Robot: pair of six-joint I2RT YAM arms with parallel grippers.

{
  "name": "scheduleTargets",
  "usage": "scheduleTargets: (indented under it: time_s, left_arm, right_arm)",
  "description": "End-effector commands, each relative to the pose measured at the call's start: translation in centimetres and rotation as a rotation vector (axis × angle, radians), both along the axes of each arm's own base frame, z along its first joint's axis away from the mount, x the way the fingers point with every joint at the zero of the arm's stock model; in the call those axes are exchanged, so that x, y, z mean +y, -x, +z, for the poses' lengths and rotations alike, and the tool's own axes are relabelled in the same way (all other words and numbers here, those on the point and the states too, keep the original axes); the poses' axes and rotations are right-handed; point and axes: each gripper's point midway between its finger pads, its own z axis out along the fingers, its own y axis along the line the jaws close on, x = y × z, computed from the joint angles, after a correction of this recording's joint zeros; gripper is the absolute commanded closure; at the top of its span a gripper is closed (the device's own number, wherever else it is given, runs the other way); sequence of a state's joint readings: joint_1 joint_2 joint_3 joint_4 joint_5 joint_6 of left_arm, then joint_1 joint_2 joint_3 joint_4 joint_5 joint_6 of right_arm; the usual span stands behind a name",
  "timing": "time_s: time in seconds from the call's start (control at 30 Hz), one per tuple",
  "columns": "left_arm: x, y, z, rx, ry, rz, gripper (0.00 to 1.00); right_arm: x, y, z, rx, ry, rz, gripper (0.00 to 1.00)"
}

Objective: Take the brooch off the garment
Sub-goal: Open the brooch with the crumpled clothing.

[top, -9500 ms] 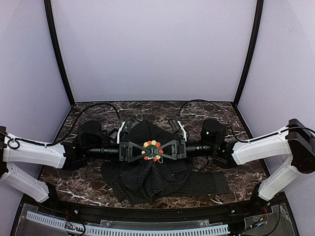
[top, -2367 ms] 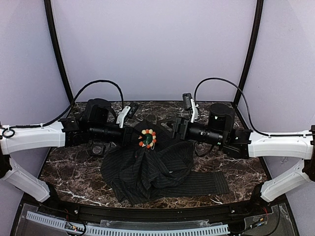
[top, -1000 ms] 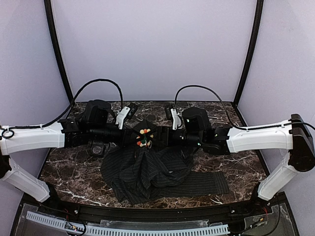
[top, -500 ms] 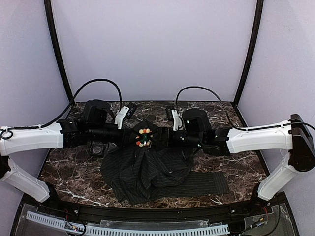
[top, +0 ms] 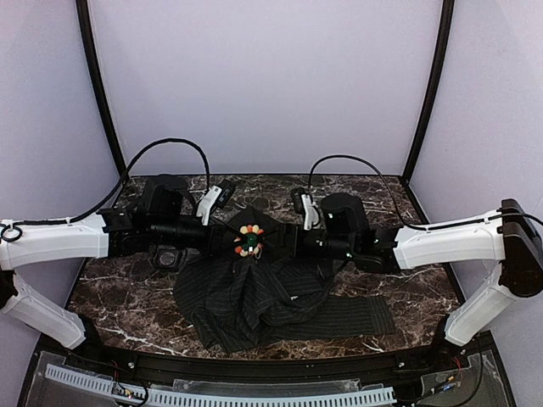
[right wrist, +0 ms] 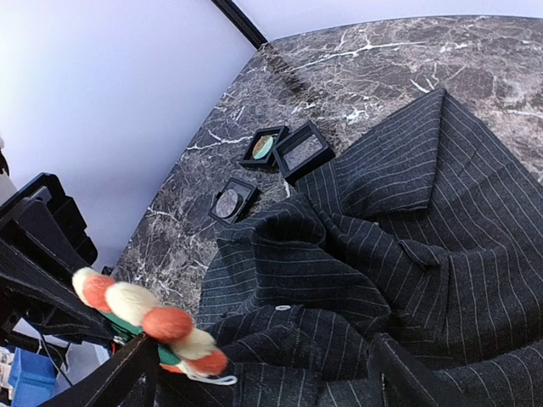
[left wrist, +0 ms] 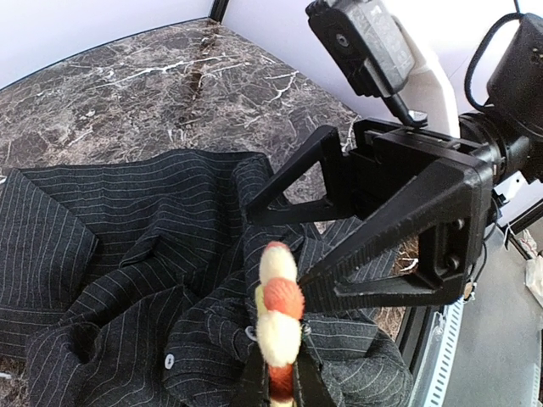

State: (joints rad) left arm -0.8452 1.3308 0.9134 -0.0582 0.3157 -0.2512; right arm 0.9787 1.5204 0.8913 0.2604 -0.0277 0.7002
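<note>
Nearest the arm bases, the dark pinstriped garment lay heaped on the marble table, one flat strip of it stretching off toward the right arm's side. Farther in, the brooch was held in the air between the two arms, free of the cloth, which lay on the table below.

The left gripper reached in from its side. In its own wrist view the fingertips stood close together at the bottom of the frame, clamped on the lower edge of the brooch, which was seen edge-on there. Facing it, the right gripper had its two triangular fingers spread wide and gripped nothing. The tip of one finger lay just beside the brooch's beads, the other above it and apart.

Beyond the cloth in the right wrist view, three small square black boxes rested on the bare marble just off the garment's edge, two of them side by side and touching, the third a little apart. Behind everything stood the pale back wall.
</note>
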Motion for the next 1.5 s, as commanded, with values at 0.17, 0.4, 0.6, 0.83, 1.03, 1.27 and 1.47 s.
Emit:
scheduleTargets:
  time_s: [0.17,0.4,0.6,0.83,1.03,1.27,1.47]
  left_arm:
    - [-0.4,1.0,1.7,0.034,0.091,-0.060,0.99]
    - [-1.0,1.8,2.4,0.055,0.148,-0.119,0.99]
    - [-1.3,2.0,2.3,0.066,0.157,-0.134,0.99]
    - [-1.3,2.0,2.2,0.070,0.153,-0.134,0.99]
    - [-1.2,1.7,1.9,0.068,0.141,-0.118,0.99]
    - [-1.1,1.6,1.8,0.075,0.139,-0.113,0.99]
    - [-1.1,1.6,1.8,0.077,0.145,-0.118,0.99]
  right_arm:
    - [-2.7,2.2,3.4,-0.010,-0.269,0.144,0.11]
    - [-0.1,5.0,5.0,-0.044,-0.281,0.327,0.12]
    - [1.6,5.3,4.4,-0.041,-0.254,0.350,0.15]
    - [2.7,5.4,3.4,-0.024,-0.206,0.364,0.30]
    - [3.0,5.7,2.8,-0.018,-0.185,0.371,0.41]
    - [2.9,6.1,2.6,-0.009,-0.193,0.384,0.53]
    - [2.8,6.0,2.6,-0.005,-0.206,0.379,0.67]
